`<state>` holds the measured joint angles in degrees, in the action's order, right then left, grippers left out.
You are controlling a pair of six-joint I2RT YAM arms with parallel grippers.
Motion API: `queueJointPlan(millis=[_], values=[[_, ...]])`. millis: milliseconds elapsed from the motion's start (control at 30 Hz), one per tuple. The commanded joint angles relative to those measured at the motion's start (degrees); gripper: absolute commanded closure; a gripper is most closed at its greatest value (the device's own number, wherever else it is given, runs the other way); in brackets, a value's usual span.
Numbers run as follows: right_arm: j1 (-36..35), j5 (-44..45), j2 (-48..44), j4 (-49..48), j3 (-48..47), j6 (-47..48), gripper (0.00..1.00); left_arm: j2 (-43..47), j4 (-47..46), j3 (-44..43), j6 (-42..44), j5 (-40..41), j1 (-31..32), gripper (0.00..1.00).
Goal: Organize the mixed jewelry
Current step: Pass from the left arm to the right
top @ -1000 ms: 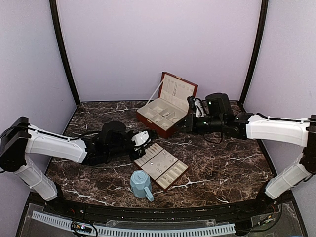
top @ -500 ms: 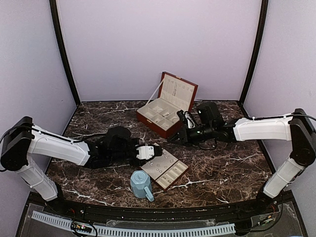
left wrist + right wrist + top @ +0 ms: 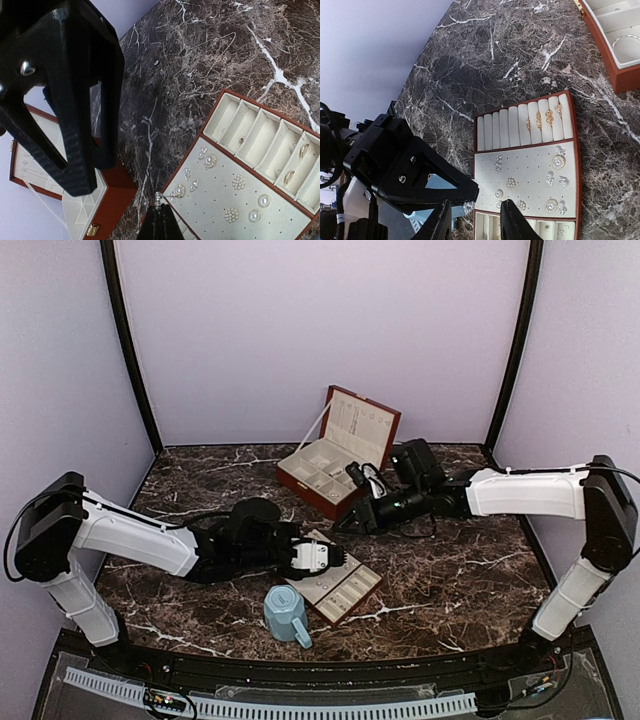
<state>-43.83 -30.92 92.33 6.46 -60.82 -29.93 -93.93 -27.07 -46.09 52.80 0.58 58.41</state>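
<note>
Two robot hands meet tip to tip over a jewelry tray. The left hand [image 3: 333,558] is clamped fully shut, pinching a tiny glittering stud [image 3: 468,206] at the very end of its black, ridged fingers. The right hand [image 3: 476,204] faces it with fingers parted and nothing in its grip. The stud sits in line with the gap between those fingers, and whether it touches either one cannot be told.

Each hand blocks the other's camera. The left hand's angular black body fills the lower left of the right wrist view, and the right hand's fingers loom across the upper left of the left wrist view.

Directly beneath the hands lies the tray [image 3: 530,172], flat with a red-brown rim and a cream lining. Its dotted pad carries more studs [image 3: 558,161], some pearl-like and some crystal clusters. Beyond the pad, a row of padded rolls holds gold-toned rings [image 3: 538,120].

Just beside the left hand, toward the arm bases, stands a light-blue faceted mug [image 3: 285,612]. All of it rests on the counter [image 3: 470,65], a glossy dark marble with white veins.

Farther off, behind the right hand, a red-brown box [image 3: 617,77] stands open with its lid raised. Its cream compartments are square-walled, and a thin silvery hoop [image 3: 626,42] lies in one of them.
</note>
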Motion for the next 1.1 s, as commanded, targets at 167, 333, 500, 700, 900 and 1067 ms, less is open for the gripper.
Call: queueJointPlan(millis=[167, 333, 500, 700, 900, 1067], values=[[-2.4, -0.1, 3.9, 9.0, -5.6, 6.4, 0.68, -0.2, -0.1, -1.4, 0.9, -2.5, 0.7, 1.00], [-2.7, 0.0, 4.6, 12.6, -7.4, 9.0, 0.70, 0.0, -0.1, -1.1, 0.7, -2.7, 0.7, 1.00], [-3.4, -0.8, 5.1, 13.3, -8.0, 10.5, 0.73, 0.0, -0.1, -0.9, 0.8, -2.7, 1.0, 1.00], [-4.1, -1.0, 6.2, 13.7, -8.9, 11.0, 0.76, 0.0, -0.1, -0.7, 1.0, -2.4, 1.2, 1.00], [-4.7, -0.7, 6.6, 14.6, -9.7, 11.4, 0.81, -0.1, -0.3, -0.6, 1.0, -2.2, 1.5, 1.00], [-4.8, -1.6, 6.7, 15.8, -9.7, 12.0, 0.80, -0.2, -0.6, -0.3, 1.4, -1.7, 1.6, 1.00]])
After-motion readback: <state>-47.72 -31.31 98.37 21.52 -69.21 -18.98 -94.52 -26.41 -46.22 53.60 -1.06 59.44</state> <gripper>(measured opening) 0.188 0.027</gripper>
